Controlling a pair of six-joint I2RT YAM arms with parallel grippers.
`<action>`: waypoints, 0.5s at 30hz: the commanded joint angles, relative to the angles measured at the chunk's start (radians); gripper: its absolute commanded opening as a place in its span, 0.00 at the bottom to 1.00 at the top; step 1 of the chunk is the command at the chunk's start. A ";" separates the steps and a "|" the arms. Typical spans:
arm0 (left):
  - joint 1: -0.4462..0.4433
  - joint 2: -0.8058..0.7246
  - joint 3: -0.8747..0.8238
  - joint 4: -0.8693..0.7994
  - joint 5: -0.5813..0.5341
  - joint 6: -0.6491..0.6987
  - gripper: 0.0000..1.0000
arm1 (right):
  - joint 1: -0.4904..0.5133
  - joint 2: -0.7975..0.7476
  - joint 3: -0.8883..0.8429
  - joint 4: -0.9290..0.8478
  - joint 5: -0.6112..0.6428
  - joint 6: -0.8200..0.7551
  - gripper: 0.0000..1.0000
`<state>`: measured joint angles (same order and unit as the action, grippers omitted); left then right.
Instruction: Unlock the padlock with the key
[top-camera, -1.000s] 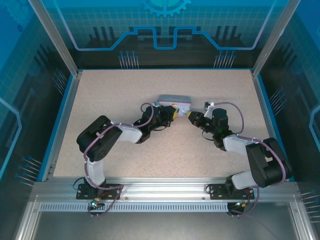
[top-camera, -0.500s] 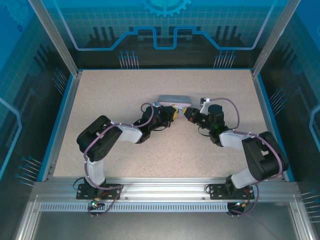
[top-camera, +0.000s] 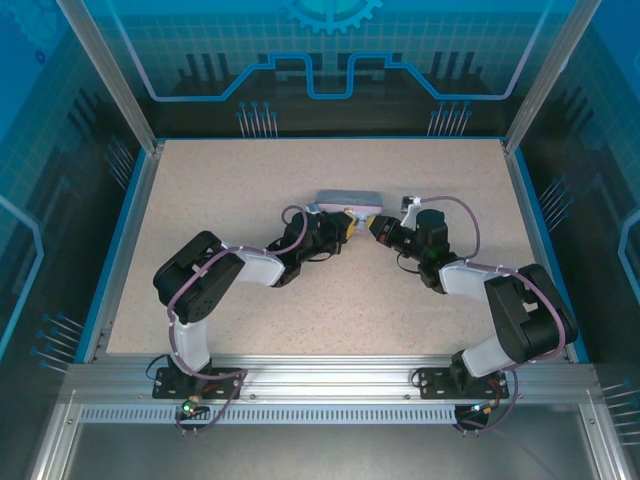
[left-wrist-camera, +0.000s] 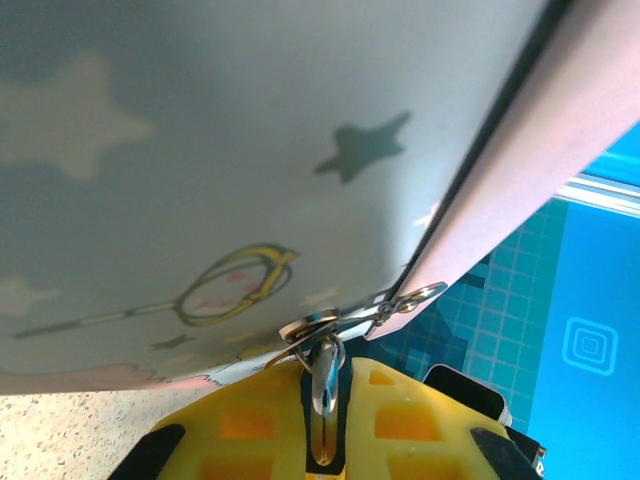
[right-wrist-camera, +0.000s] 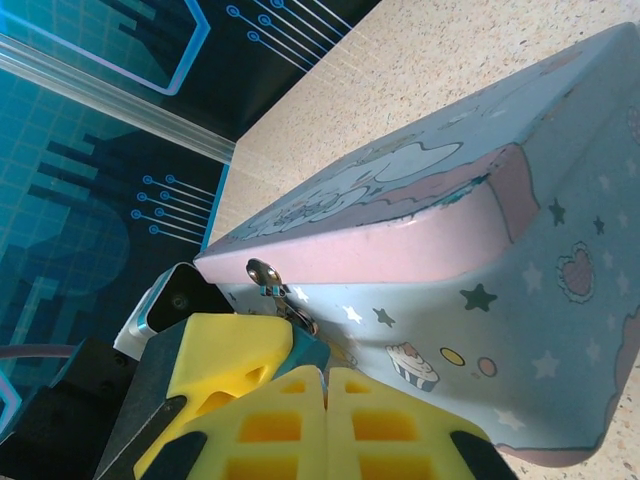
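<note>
Padlock: a small silvery metal piece hangs from the latch hardware at the lower edge of the tin, bottom centre of the left wrist view. I take it for the lock, though its body and keyhole are too hidden to make out.
Left gripper: clenched on that piece, with its yellow pads on either side of it, close against the tin's side wall.
Right gripper: its pads are pressed flat together at the bottom of the right wrist view, just beside a left pad and near the latch ring. Whether the key is pinched between them I cannot tell.
Tin: sits in the middle of the table in the top view, with both grippers meeting at its near long side.
Step in hand: judged to be bringing the key to the keyhole while the left arm steadies the lock.
How to do it well: hold the left grip firm and unmoving so the lock cannot swing on its link. Line the right gripper's axis up with the keyway before advancing. Go in slowly and straight, since both parts are tiny against the pads, and turn only once the key is fully seated.
Risks: the two grippers' pads could collide, the tin could get shoved, or a thin key could tilt or slip in the pinch.
</note>
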<state>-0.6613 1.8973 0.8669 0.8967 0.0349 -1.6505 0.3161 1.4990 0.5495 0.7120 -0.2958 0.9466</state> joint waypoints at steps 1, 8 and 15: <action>-0.006 -0.010 0.008 0.066 0.019 -0.023 0.00 | 0.013 0.021 -0.008 0.036 -0.009 0.007 0.02; -0.007 -0.007 0.008 0.073 0.019 -0.026 0.00 | 0.020 0.029 0.003 0.032 -0.015 0.005 0.02; -0.006 -0.006 0.003 0.074 0.018 -0.030 0.00 | 0.023 0.035 0.004 0.050 -0.015 0.011 0.02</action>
<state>-0.6613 1.8973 0.8669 0.8978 0.0338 -1.6512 0.3225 1.5265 0.5495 0.7341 -0.2989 0.9508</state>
